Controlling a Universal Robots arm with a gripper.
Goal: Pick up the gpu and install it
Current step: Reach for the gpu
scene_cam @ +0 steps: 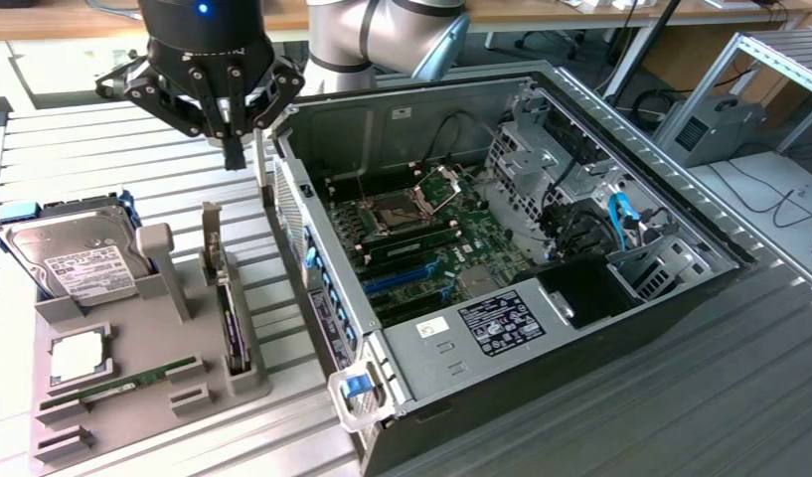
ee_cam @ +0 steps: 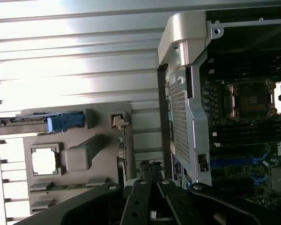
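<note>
Hovering near gpu (scene_cam: 230, 310) (pincer (scene_cam: 234, 157) closed)

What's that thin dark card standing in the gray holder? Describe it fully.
The card is thin, flat and dark, with a silver metal bracket at one end. It stands on its long edge in a slot of the gray holder, between the hard drive and the open computer case. The end effector hangs above it, apart.

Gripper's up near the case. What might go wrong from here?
1. The gripper is shut and empty; lowered like this, it would strike the gpu on its top edge instead of straddling it.
2. The gpu stands close beside the case wall, so the gripper's wide linkage may clip that wall.
</note>
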